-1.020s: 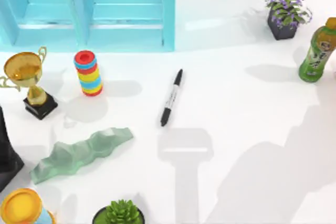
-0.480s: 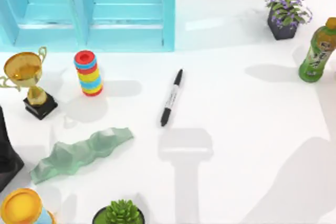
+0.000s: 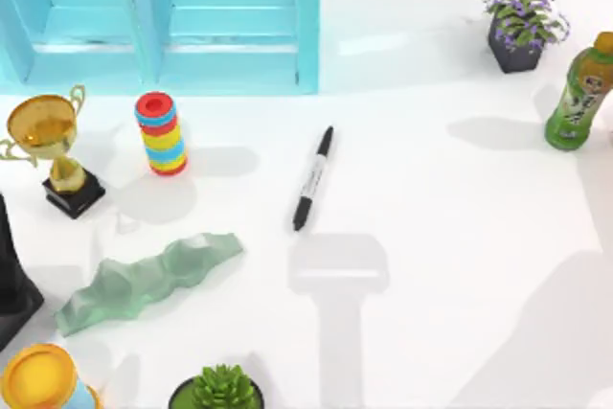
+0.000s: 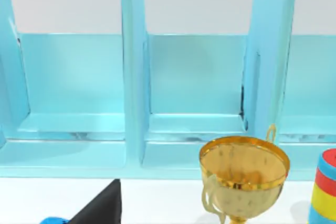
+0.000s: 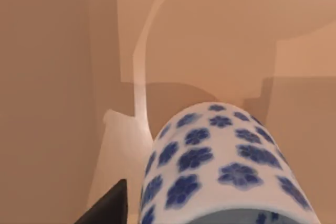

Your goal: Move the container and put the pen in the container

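Note:
The pen point(image 3: 313, 179), a slim black marker with a pale label band, lies flat near the middle of the table, tilted slightly from top right to bottom left. The container point(image 5: 220, 166), a white cup with blue flowers, looms close in the right wrist view. My right gripper point(image 5: 178, 217) is open at it, with one black finger point(image 5: 107, 208) showing beside its wall. My left arm point(image 3: 11, 280) is parked at the table's left edge, and a black part of its gripper point(image 4: 102, 208) shows in the left wrist view.
A light-blue shelf unit point(image 3: 163, 21) spans the back left. A rainbow ring stack point(image 3: 160, 133), gold trophy point(image 3: 53, 146), green rock slab point(image 3: 148, 280), yellow-topped tub point(image 3: 38, 378) and succulent point(image 3: 220, 388) fill the left side. A green bottle point(image 3: 579, 93) and flower pot point(image 3: 522, 26) stand back right.
The large arm shadow at the top view's lower right has shrunk back toward the lower right corner. The pen and the other objects have not moved.

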### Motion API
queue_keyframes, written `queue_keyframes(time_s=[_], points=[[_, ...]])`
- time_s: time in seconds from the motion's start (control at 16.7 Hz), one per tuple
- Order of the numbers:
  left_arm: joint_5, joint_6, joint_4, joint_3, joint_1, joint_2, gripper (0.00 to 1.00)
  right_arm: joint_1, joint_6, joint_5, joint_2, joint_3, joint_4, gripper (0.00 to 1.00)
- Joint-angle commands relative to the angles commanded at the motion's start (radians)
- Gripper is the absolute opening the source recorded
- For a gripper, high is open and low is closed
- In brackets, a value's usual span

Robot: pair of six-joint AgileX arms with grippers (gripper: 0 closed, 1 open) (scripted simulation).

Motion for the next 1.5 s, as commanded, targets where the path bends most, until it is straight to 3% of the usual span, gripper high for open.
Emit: queue_keyframes(time_s=[0.66, 1.26, 1.5], points=[[0.000, 0.000, 0.000, 0.000, 0.000, 0.000, 1.00, 0.000, 0.000, 0.000, 0.000, 0.000, 0.000, 0.02], [0.000, 0.000, 0.000, 0.000, 0.000, 0.000, 1.00, 0.002, 0.003, 0.000, -0.002, 0.002, -0.003, 0.00], [0.000, 0.000, 0.000, 0.000, 0.000, 0.000, 1.00, 0.081, 0.079, 0.000, -0.035, 0.071, -0.108, 0.00]])
